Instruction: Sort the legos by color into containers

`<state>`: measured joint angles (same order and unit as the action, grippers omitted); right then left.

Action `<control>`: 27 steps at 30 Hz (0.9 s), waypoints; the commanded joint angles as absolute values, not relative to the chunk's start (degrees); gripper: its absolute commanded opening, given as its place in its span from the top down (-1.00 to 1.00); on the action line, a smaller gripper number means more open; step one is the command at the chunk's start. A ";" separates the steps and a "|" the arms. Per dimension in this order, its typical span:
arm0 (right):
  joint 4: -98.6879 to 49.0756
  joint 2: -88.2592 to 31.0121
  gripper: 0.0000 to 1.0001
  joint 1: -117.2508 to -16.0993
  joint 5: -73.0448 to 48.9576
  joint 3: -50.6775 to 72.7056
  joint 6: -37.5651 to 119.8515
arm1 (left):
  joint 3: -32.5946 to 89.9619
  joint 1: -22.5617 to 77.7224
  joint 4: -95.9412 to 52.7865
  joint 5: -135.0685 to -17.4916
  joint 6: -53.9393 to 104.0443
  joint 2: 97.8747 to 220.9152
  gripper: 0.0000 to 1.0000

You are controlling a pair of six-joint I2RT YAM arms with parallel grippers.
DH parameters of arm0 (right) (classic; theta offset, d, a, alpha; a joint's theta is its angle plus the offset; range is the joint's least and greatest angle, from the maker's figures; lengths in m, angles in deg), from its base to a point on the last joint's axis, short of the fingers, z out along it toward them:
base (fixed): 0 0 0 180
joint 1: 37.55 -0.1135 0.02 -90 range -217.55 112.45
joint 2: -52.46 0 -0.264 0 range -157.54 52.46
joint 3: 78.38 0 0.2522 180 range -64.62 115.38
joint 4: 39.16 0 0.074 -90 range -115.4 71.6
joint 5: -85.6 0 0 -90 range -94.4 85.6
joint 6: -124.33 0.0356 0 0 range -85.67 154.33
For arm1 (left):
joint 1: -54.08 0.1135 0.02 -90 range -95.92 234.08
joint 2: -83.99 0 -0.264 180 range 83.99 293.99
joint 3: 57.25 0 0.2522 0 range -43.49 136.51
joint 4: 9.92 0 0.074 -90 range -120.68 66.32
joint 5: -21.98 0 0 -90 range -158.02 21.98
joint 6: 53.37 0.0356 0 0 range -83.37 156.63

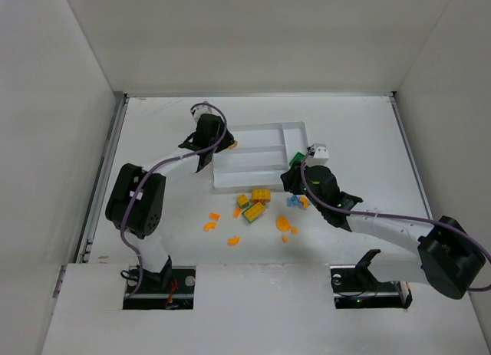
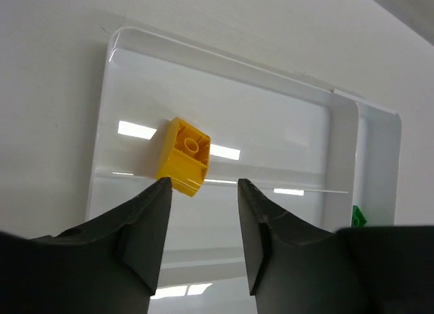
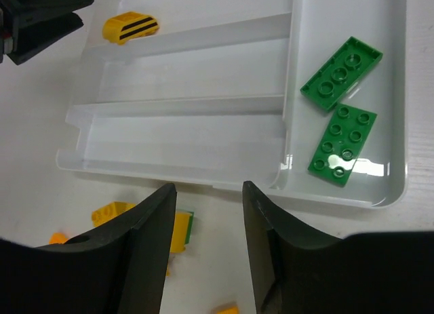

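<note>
The white tray (image 1: 257, 169) lies mid-table. In the left wrist view a yellow brick (image 2: 183, 156) lies tipped in a long section of the tray (image 2: 271, 124), just beyond my left gripper (image 2: 203, 185), which is open and holds nothing. The same brick (image 3: 130, 26) shows in the right wrist view. Two green plates (image 3: 341, 73) (image 3: 342, 144) lie in the crosswise section. My right gripper (image 3: 209, 188) is open and empty, hovering above the tray's near rim (image 3: 190, 166). Loose yellow bricks (image 1: 261, 195), orange bits (image 1: 214, 216) and light-blue pieces (image 1: 294, 202) lie on the table in front of the tray.
The left gripper (image 1: 209, 149) is at the tray's left end and the right gripper (image 1: 293, 179) at its right near corner. A yellow brick on a green one (image 3: 182, 229) sits to the left of the right fingers. White walls close in the table on three sides.
</note>
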<state>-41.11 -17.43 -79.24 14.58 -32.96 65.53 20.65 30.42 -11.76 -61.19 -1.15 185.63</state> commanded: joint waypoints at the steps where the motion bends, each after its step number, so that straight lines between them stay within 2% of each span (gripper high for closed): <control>1: -42.81 -17.77 0.17 -81.00 13.97 -30.17 63.34 | 15.07 29.34 -6.30 -60.02 -1.69 177.08 0.24; 3: -41.49 -17.77 0.33 -82.50 13.35 -29.21 62.72 | 9.98 28.55 -3.04 -60.37 -2.82 173.04 0.40; 6: -40.26 -18.12 0.26 -84.87 12.13 -28.15 61.84 | 2.33 27.06 -0.22 -60.90 -3.80 166.36 0.53; 7: -39.73 -18.38 0.15 -85.75 11.34 -28.06 61.93 | -0.13 26.53 0.39 -60.90 -3.88 164.17 0.54; 10: -39.90 -20.83 -0.48 -87.33 10.10 -28.32 62.89 | -5.94 25.13 0.75 -61.25 -4.06 158.62 0.54; 11: -39.82 -22.24 -0.62 -87.51 10.10 -27.89 63.15 | -7.61 24.69 0.75 -61.51 -4.06 157.04 0.54; 13: -38.85 -25.40 -0.73 -87.69 10.10 -25.96 62.81 | -10.78 23.81 1.19 -61.87 -4.41 154.31 0.51; 21: -34.73 -31.21 -1.00 -87.95 8.96 -21.03 61.13 | -16.85 21.34 1.19 -62.66 -5.82 147.10 0.40; 27: -34.19 -34.20 -1.00 -88.39 7.29 -20.32 62.27 | -18.26 22.13 1.19 -63.89 -6.43 145.16 0.33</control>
<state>-34.70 -33.15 -87.57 8.57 -22.45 62.21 -17.40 21.72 -1.57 -63.00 -5.65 146.69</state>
